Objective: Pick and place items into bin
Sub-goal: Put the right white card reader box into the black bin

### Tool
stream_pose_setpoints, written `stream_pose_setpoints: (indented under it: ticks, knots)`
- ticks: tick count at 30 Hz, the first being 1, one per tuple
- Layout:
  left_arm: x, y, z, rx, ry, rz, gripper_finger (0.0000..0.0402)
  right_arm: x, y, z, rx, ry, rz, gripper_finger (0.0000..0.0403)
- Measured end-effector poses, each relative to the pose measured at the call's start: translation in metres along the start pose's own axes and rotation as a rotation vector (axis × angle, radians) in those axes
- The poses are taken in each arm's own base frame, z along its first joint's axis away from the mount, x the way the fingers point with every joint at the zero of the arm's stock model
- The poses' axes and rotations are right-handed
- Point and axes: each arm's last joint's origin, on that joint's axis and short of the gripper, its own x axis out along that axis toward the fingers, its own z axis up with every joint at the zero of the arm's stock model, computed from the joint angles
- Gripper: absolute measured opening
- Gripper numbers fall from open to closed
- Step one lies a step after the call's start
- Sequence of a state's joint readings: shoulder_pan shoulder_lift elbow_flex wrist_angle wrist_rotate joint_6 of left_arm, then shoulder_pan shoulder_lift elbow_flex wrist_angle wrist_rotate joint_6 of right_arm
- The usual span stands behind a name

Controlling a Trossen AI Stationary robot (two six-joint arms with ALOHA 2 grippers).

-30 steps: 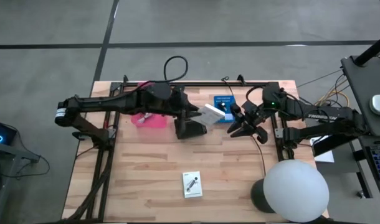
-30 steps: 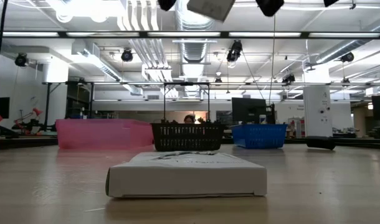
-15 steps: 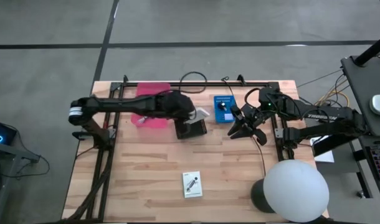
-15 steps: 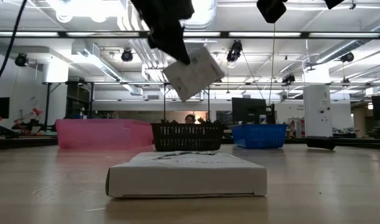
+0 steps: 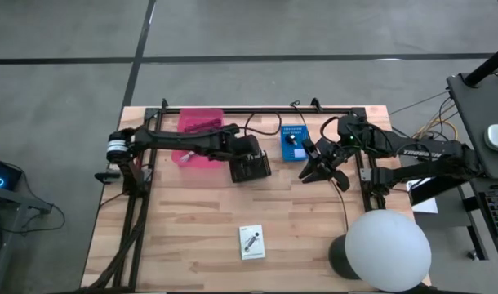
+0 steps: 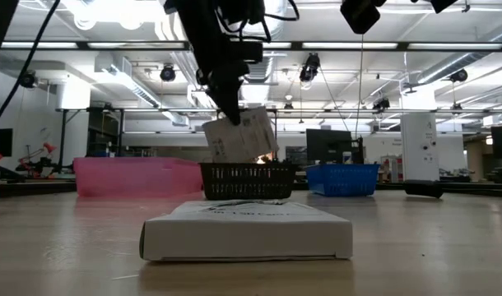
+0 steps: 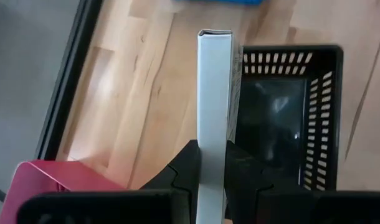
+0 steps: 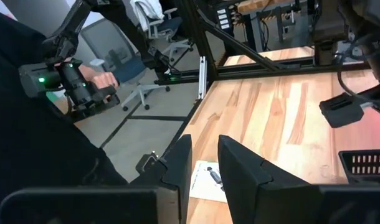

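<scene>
Left gripper clamped a white packet edge-on, long axis pointing out from the fingers, hanging at the black bin rim. Right gripper, fingers apart and empty, waited beside the blue bin.

- The left pincer, clamped on a white flat packet, has drawn back from beside the blue bin to over the black basket.
- In the low view that packet has dropped from the picture's top edge to just above the basket's rim.
- The left arm has folded in, its elbow nearer the pink bin.
- The right pincer has shifted slightly.
</scene>
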State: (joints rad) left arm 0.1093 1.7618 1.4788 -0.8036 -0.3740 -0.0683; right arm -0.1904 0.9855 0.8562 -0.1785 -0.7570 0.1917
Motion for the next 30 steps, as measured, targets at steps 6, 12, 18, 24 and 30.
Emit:
stream_pose_setpoints:
  ticks: [6,12,18,24,30]
  knots:
    - [0.013,-0.005,-0.001,0.015,0.037,0.001,0.0037,0.0,0.0,-0.002,-0.002,0.019,-0.004,0.0068]
    - [0.016,-0.006,0.0,0.037,0.038,-0.009,0.0038,0.0,-0.001,-0.004,-0.031,0.031,-0.005,0.0068]
    - [0.016,-0.007,-0.001,0.045,0.041,-0.02,0.0041,0.0,-0.001,-0.005,-0.054,0.039,-0.006,0.0068]
    - [0.017,-0.007,-0.001,0.048,0.044,-0.02,0.0067,0.0,-0.001,-0.005,-0.062,0.038,-0.006,0.0068]
    - [0.017,-0.008,-0.001,0.073,0.046,-0.055,0.0129,0.0,-0.001,-0.005,-0.062,0.038,-0.006,0.0068]
